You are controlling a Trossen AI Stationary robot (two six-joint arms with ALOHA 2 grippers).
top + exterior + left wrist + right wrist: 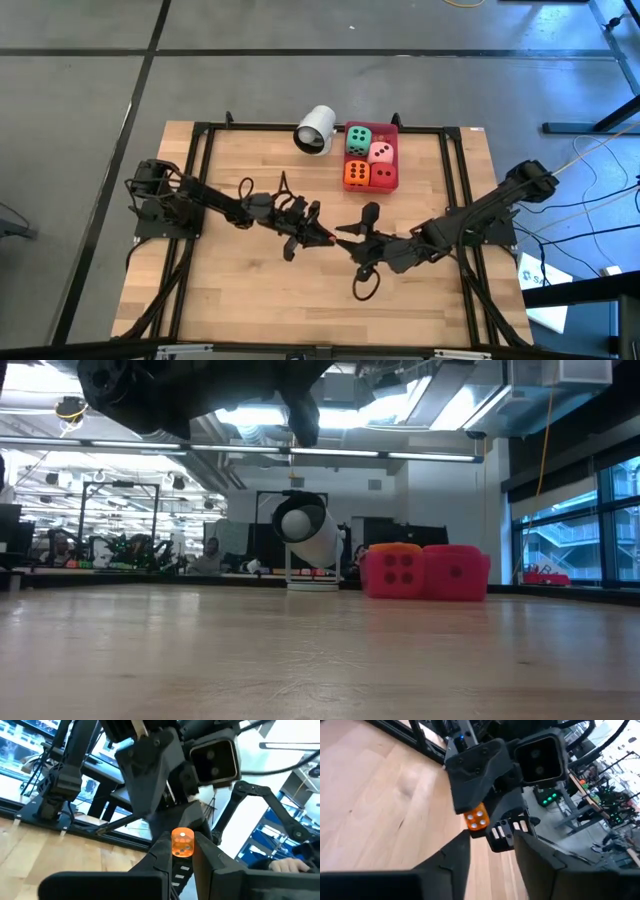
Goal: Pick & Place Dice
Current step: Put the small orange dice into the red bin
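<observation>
Dice are sitting four together in the red tray at the table's far side in the high view, beside the tipped white cup. Mid-table, my left pincer is meeting my right pincer tip to tip.

In the low view an orange cube and a red one are showing, touching (soft-looking, so probably light and forgiving).

In the left wrist view my left fingers are clenching a small orange die - it is looking hard, glossy and light, so I am judging it slippery and best pinched on two opposite flat faces.

In the right wrist view the same die is hanging in the left pincer just ahead of my right fingers - they are standing apart, grasping nothing, with the die no longer between them.
</observation>
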